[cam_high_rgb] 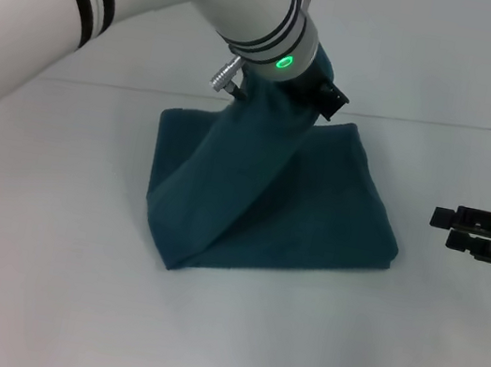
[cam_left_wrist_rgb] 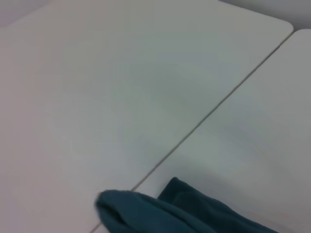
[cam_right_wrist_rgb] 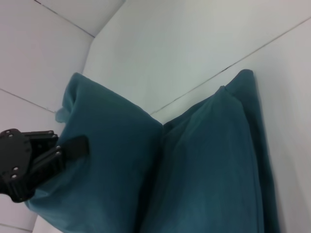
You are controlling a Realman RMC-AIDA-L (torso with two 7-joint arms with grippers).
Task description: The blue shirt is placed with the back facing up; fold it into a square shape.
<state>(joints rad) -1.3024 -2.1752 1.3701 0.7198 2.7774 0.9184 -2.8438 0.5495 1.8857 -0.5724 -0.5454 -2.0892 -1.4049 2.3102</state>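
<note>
- left pincer [cam_high_rgb: 324, 88] fingers buried in lifted fold of blue shirt [cam_high_rgb: 318, 206], grip state hidden in head view
- right pincer [cam_high_rgb: 488, 236] cut off by right edge, fingers visible, opening unclear
- left wrist view: shirt cut by bottom edge, blurred

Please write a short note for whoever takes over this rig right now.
Left gripper: shut on the blue shirt, holding a fold of it raised above the pile.
Right gripper: off to the right, low over the white table, holding nothing.
Shirt: already folded into a compact, roughly square bundle mid-table, one flap pulled up.
Left to do: lay that flap down, release, tidy the edges.
</note>
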